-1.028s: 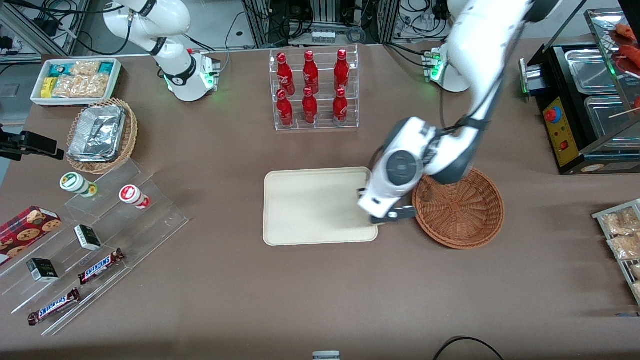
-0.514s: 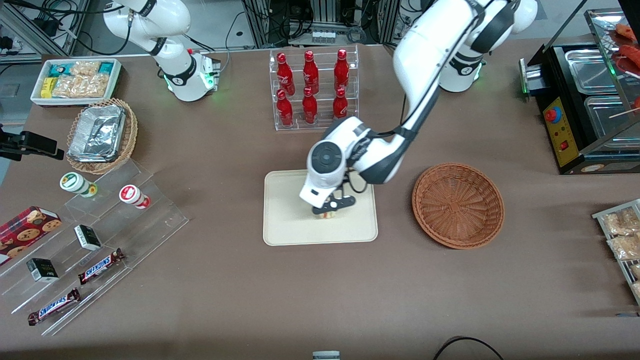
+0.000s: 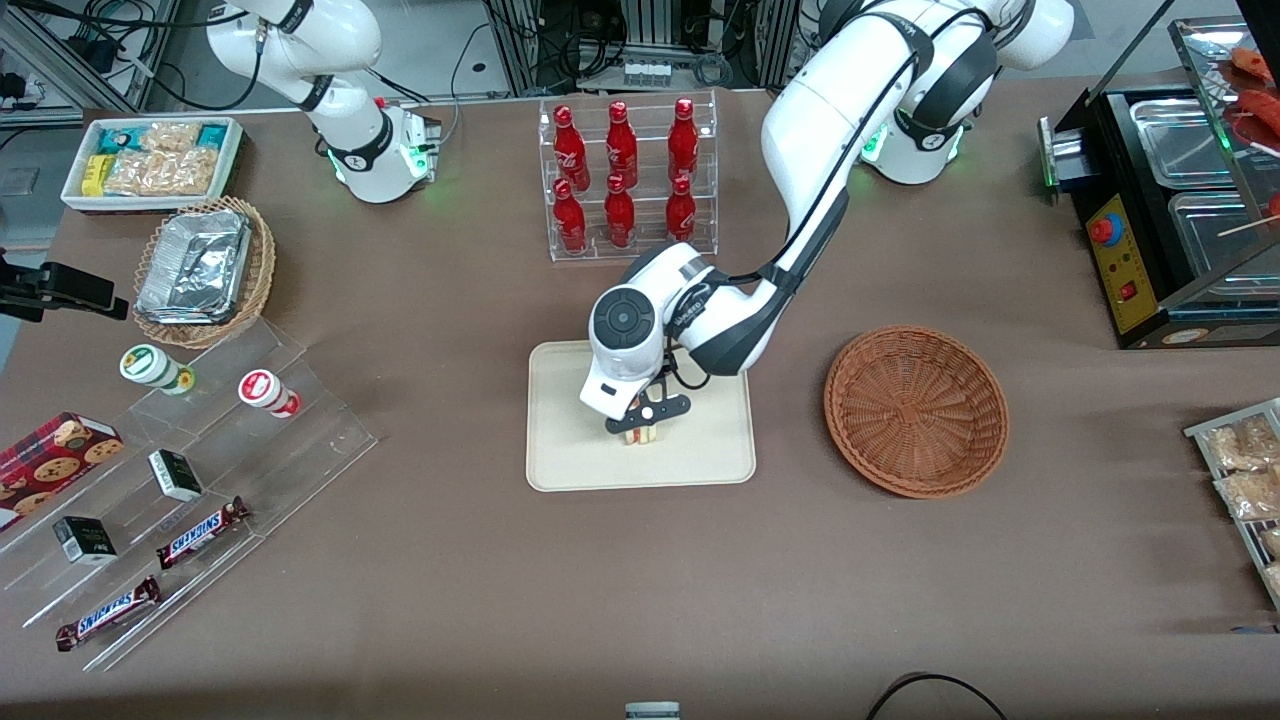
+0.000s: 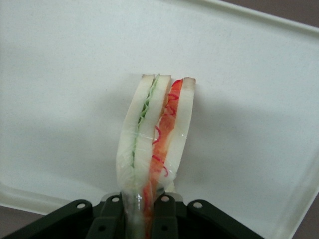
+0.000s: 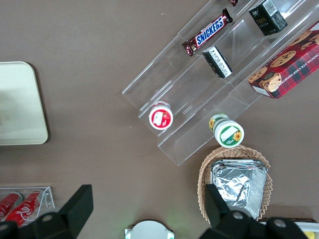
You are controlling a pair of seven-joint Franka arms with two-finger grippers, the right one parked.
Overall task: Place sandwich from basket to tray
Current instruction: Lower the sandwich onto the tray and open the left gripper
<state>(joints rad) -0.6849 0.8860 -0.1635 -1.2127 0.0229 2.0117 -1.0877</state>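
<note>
My left gripper [image 3: 640, 425] hangs over the middle of the cream tray [image 3: 570, 460], shut on the sandwich [image 3: 641, 434]. The wrist view shows the sandwich [image 4: 154, 139] as a white-bread wedge with green and orange-red filling, pinched at its narrow end between the black fingers [image 4: 110, 219], above the tray [image 4: 60, 99]. The gripper [image 4: 138, 219] holds it close over the tray; I cannot tell whether the wedge touches the surface. The reddish-brown wicker basket [image 3: 915, 410] stands beside the tray, toward the working arm's end, with nothing in it.
A clear rack of red bottles [image 3: 625, 180] stands farther from the front camera than the tray. Toward the parked arm's end lie a tan basket with foil containers [image 3: 200, 270], a white snack bin [image 3: 150, 160] and acrylic steps [image 3: 200, 470] with snacks. A black food warmer [image 3: 1170, 200] stands at the working arm's end.
The gripper carried the sandwich from the basket's rim across to the tray's middle, then shifted a little farther toward the parked arm's end and lower.
</note>
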